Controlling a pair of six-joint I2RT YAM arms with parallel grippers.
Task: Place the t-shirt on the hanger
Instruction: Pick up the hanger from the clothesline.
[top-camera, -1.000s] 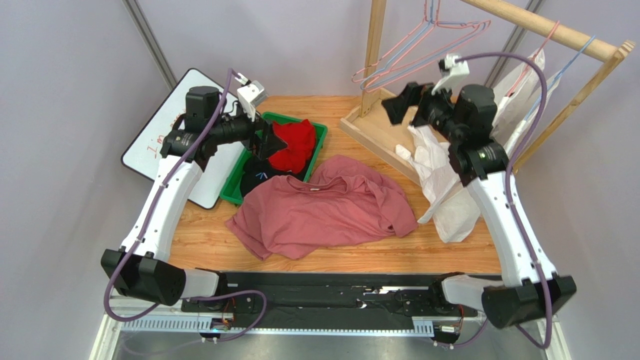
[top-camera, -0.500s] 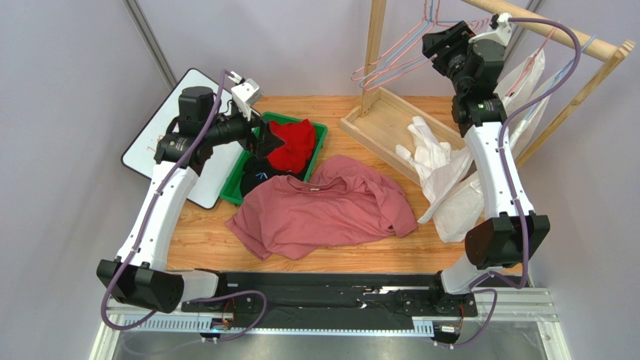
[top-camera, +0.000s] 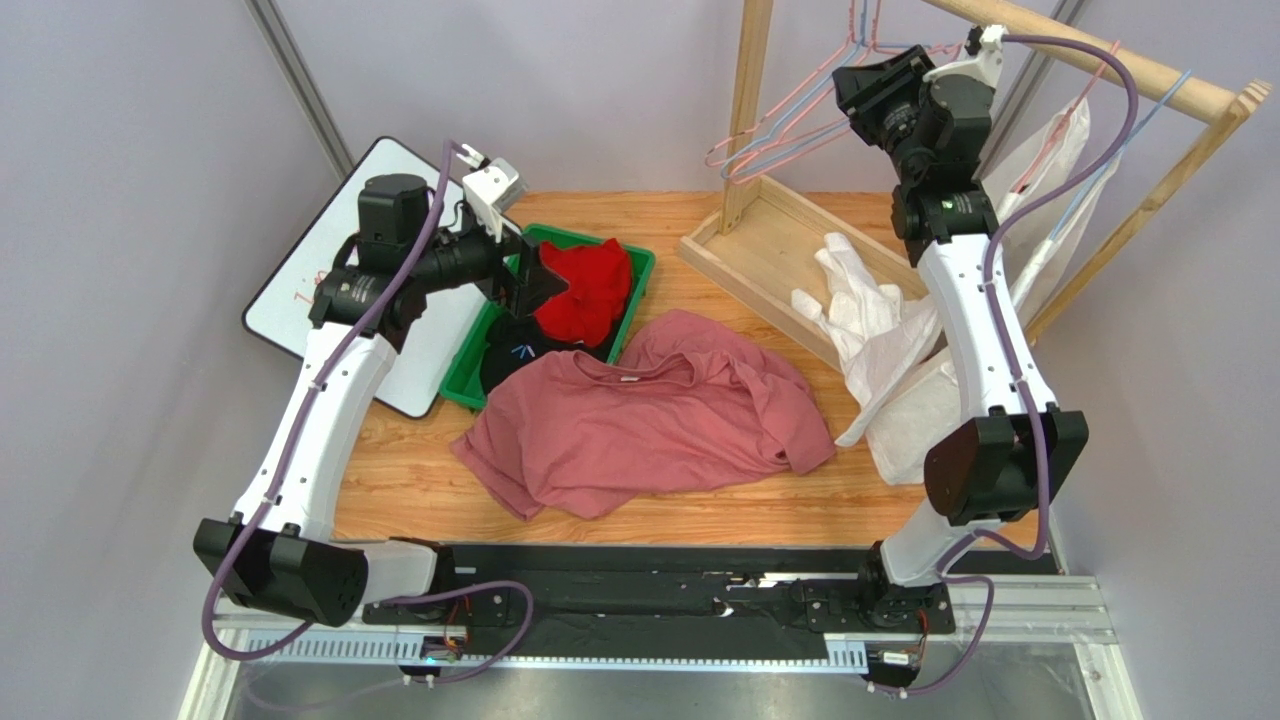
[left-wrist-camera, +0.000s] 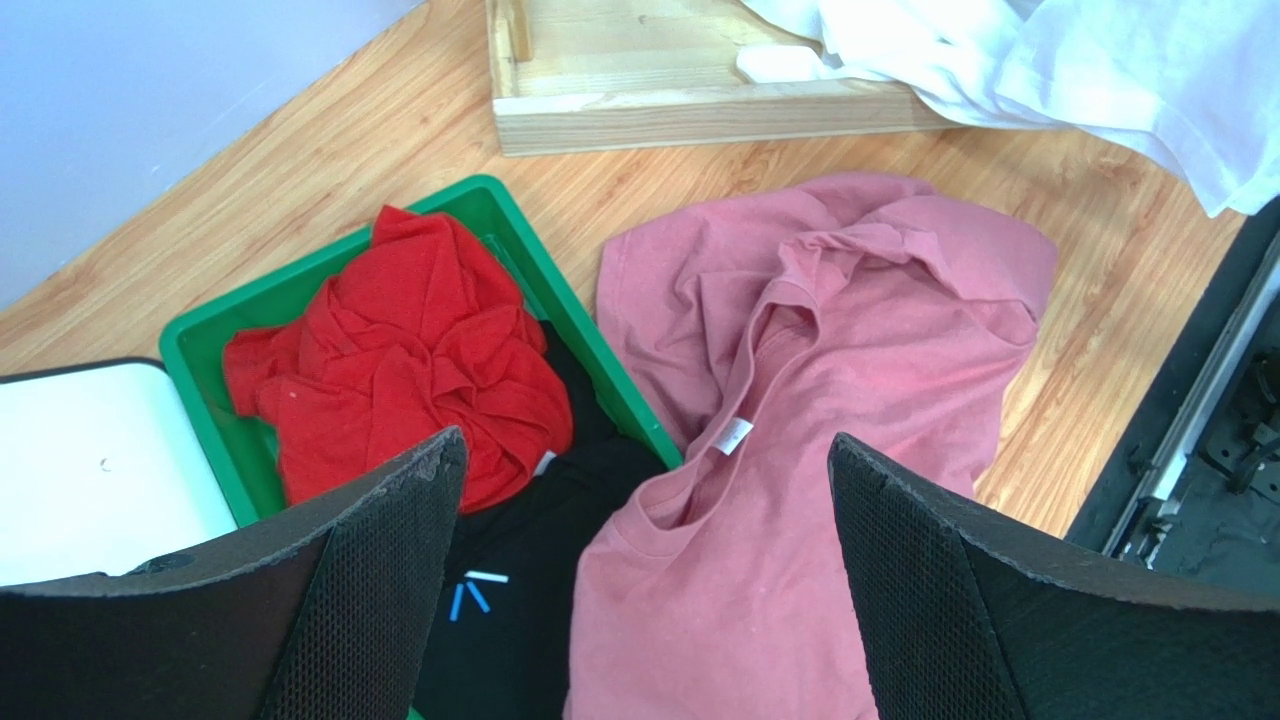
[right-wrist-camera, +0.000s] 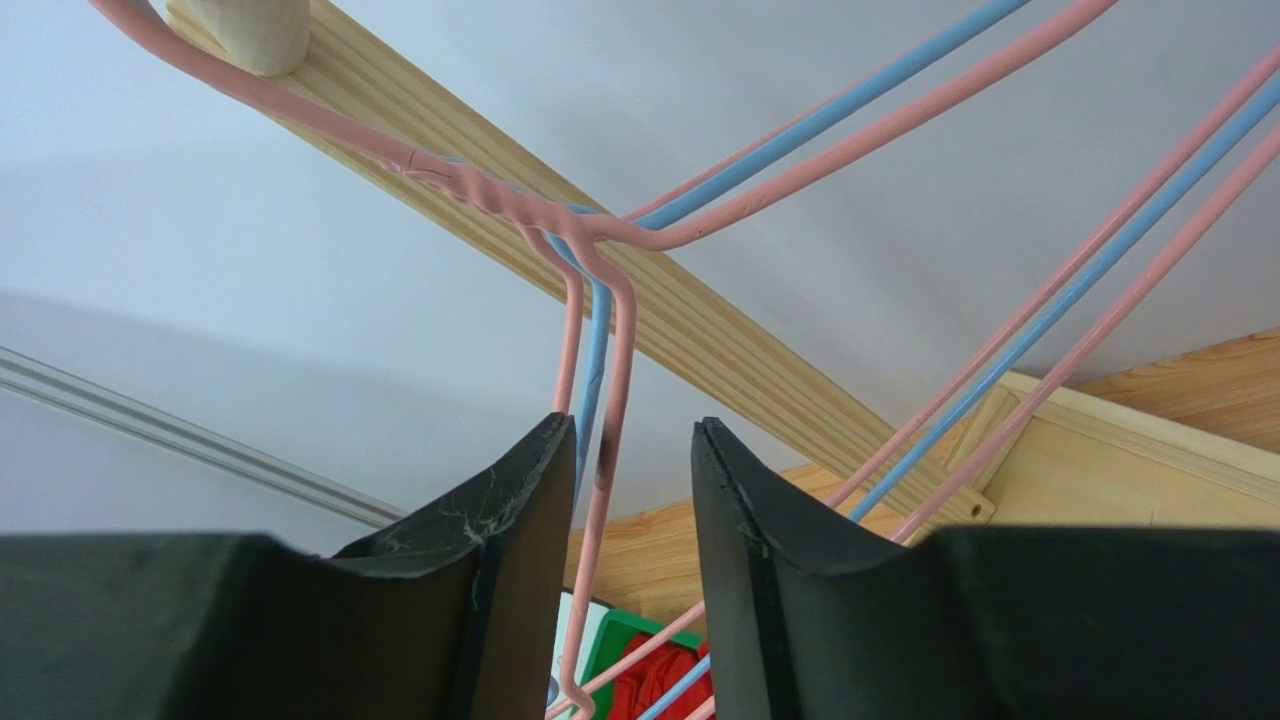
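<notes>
The dusty-pink t-shirt (top-camera: 646, 420) lies crumpled on the wooden table, its collar towards the green tray; the left wrist view shows its neck label and collar (left-wrist-camera: 812, 450). Pink and pale-blue wire hangers hang bunched on the wooden rail. My right gripper (top-camera: 867, 78) is raised to their necks. Its jaws stand narrowly apart, and the pink hanger (right-wrist-camera: 609, 465) wire runs between them close to the left finger, with a gap on the other side. My left gripper (top-camera: 529, 285) hovers wide open over the tray's edge and the shirt collar, holding nothing (left-wrist-camera: 646, 444).
A green tray (top-camera: 579, 234) holds a red garment (top-camera: 586, 288) and a black one (top-camera: 508, 354). The wooden rack (top-camera: 1082, 53) stands on a wooden base (top-camera: 751, 248) at back right, with white garments hanging from it. A whiteboard (top-camera: 301, 300) lies at the left.
My right arm has risen from over the rack's base up to the hanger necks, and its jaws have narrowed around the pink wire. The left arm has barely shifted.
</notes>
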